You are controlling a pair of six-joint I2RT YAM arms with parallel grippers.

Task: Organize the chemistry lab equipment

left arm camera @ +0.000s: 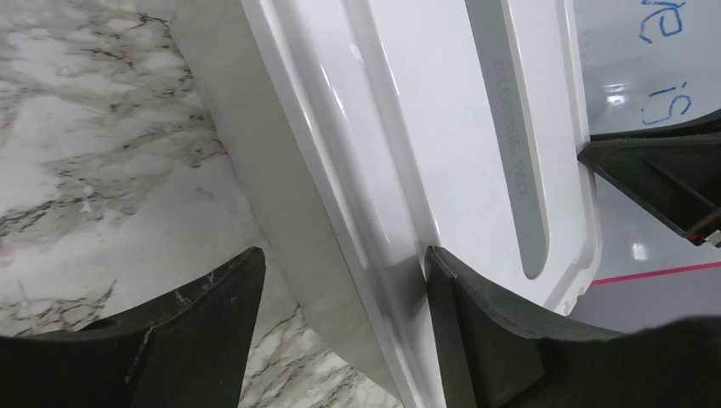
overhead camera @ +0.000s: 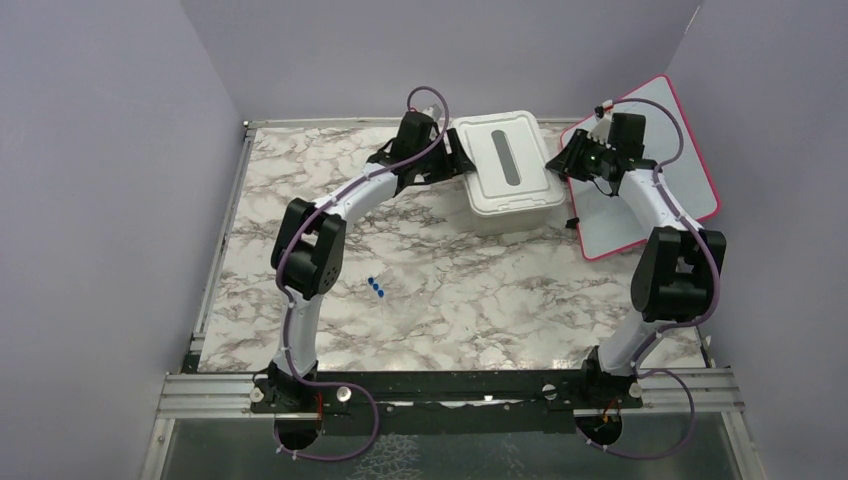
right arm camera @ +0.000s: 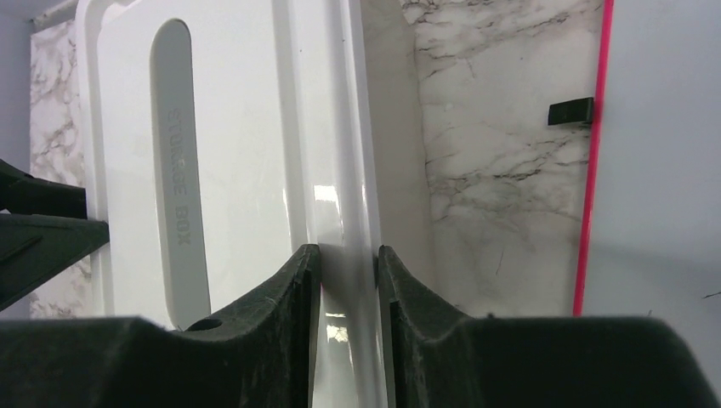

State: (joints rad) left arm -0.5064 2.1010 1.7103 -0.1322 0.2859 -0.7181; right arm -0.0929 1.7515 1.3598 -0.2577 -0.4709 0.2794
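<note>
The clear tubes with blue caps [overhead camera: 376, 287] lie on the marble table [overhead camera: 470, 310] near the left arm's elbow. The other small lab items are out of view. The beige tub [overhead camera: 505, 212] stands at the back with its white lid [overhead camera: 505, 155] on it. My left gripper [overhead camera: 455, 165] is open, its jaws straddling the lid's left rim [left arm camera: 340, 212] and the tub wall; one finger [left arm camera: 476, 340] touches the lid, the other [left arm camera: 212, 331] stands apart. My right gripper [overhead camera: 558, 165] is partly open around the lid's right rim [right arm camera: 344, 204].
The pink-framed whiteboard [overhead camera: 650, 180] lies tilted at the back right, right of the tub, under the right arm. A small black clip [right arm camera: 570, 110] sits at its pink edge. Grey walls enclose the table on three sides.
</note>
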